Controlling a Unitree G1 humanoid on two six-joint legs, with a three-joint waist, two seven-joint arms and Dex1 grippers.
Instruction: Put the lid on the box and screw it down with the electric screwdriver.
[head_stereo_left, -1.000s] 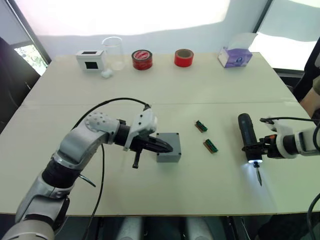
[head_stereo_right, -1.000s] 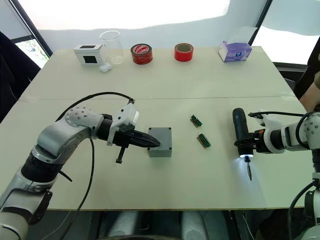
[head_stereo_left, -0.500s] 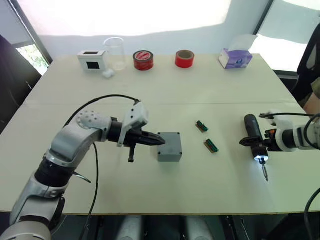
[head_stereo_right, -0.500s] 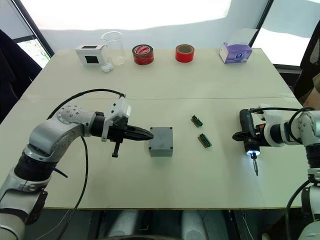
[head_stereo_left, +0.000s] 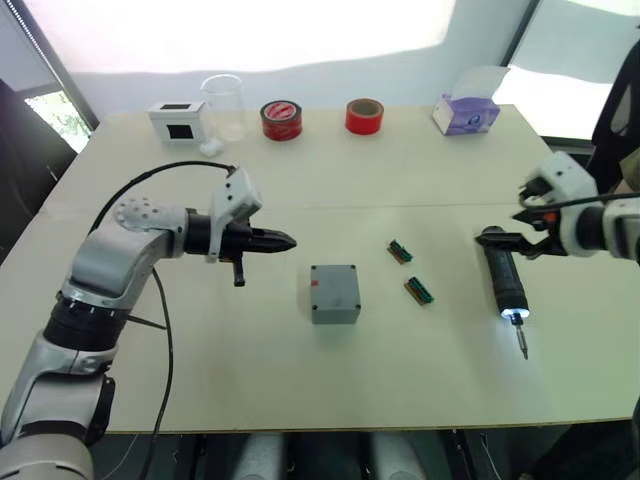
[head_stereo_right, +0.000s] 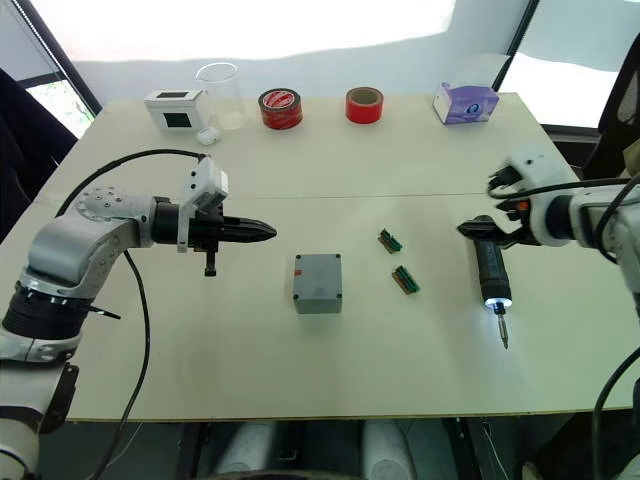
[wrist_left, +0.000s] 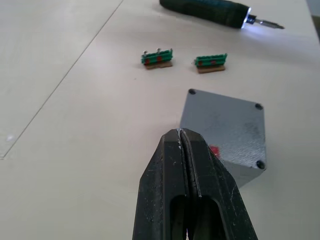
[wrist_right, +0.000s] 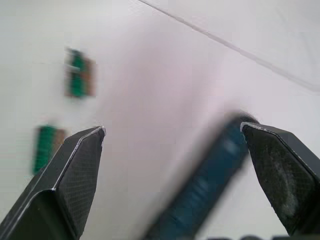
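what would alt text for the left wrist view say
The left pincer, shut, points at a grey box with its lid on. Beyond lie two green connectors and the electric screwdriver, its tip lit.

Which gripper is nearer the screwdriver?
Right. The right gripper hangs open just above the screwdriver's rear end; the left gripper, shut, is across the table beyond the box.

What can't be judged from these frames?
- Electric screwdriver: blurred in the right wrist view, bit cut off by the edge.
- Box: screw heads too small in the eye views to tell whether they are driven home.
- Green parts: exact model can't be told.
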